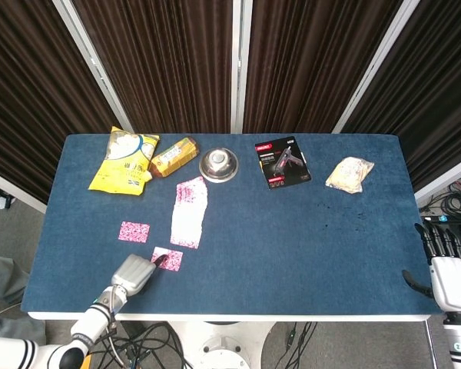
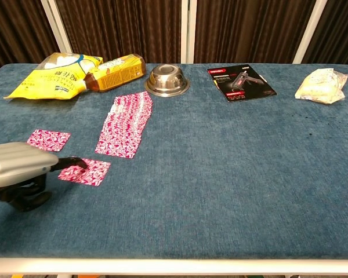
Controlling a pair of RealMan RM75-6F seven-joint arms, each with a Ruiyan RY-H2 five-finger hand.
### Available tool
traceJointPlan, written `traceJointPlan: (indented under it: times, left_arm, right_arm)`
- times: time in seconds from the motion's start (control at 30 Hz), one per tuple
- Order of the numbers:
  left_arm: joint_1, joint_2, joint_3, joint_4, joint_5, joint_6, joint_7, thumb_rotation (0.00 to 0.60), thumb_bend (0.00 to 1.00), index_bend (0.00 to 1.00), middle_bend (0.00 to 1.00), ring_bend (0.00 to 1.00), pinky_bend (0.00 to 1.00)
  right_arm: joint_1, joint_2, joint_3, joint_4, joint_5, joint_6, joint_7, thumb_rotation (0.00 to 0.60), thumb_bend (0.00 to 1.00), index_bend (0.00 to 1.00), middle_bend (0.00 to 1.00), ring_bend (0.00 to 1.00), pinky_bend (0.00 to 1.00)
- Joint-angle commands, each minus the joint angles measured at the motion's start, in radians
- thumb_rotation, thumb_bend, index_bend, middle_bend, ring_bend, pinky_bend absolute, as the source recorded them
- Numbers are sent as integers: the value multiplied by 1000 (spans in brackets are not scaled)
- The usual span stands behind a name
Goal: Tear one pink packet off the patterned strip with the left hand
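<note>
Left hand (image 2: 17, 168) at the near left of the blue bench (image 2: 220, 174), its dark fingers (image 2: 75, 161) touching a separated pink packet (image 2: 86, 172) lying apart from the patterned strip (image 2: 126, 124), with another loose packet (image 2: 48, 139) nearby.

Two loose pink packets: one (image 2: 49, 139) lying alone at left, other (image 2: 85, 171) near front edge, dark fingertip of left hand (image 2: 17, 168) on its edge. One patterned strip (image 2: 127, 125). One yellow snack bag (image 2: 52, 76). One orange-yellow packaged item (image 2: 115, 73). One steel bowl (image 2: 167, 79), upside down. One carded glue gun pack (image 2: 240, 81). One pale crumpled bag (image 2: 319, 85). Two robot hands: left, right hand (image 1: 449, 270).
</note>
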Motion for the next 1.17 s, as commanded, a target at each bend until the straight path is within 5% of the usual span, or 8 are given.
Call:
traceJointPlan:
  times: [0.03, 0.37, 0.53, 0.7, 0.8, 0.87, 0.97, 1.17]
  left_arm:
    - [3, 24, 13, -24, -9, 8, 15, 600, 551, 88, 933, 945, 944]
    - [12, 115, -30, -120, 22, 88, -17, 600, 551, 91, 934, 945, 944]
    - [78, 140, -73, -123, 167, 249, -103, 600, 546, 101, 871, 896, 907]
    - [202, 91, -85, 3, 334, 472, -233, 600, 500, 101, 639, 618, 732]
    - [278, 90, -45, 78, 397, 553, -264, 600, 459, 101, 301, 184, 420]
    - [320, 92, -22, 122, 433, 597, -274, 600, 425, 101, 86, 19, 215]
    - [386, 94, -12, 164, 441, 638, -355, 570, 376, 101, 0, 0, 95]
    - [448, 133, -22, 197, 449, 649, -445, 506, 338, 101, 0, 0, 70]
  right_arm:
    - [3, -2, -1, -6, -1, -5, -9, 600, 153, 0, 0, 0, 0]
    - [6, -2, 1, -22, -7, 2, -25, 600, 153, 0, 0, 0, 0]
    - [5, 0, 4, -29, -12, 12, -22, 600, 153, 0, 0, 0, 0]
    - [2, -5, 2, -30, -39, 38, -8, 600, 153, 0, 0, 0, 0]
    - [-3, -8, -16, -24, -67, 43, -3, 600, 153, 0, 0, 0, 0]
    - [-6, -10, -31, -19, -89, 47, -4, 600, 152, 0, 0, 0, 0]
    - [-11, -17, -43, -10, -109, 56, -5, 600, 153, 0, 0, 0, 0]
    - [-15, -29, -47, -8, -118, 65, -13, 600, 153, 0, 0, 0, 0]
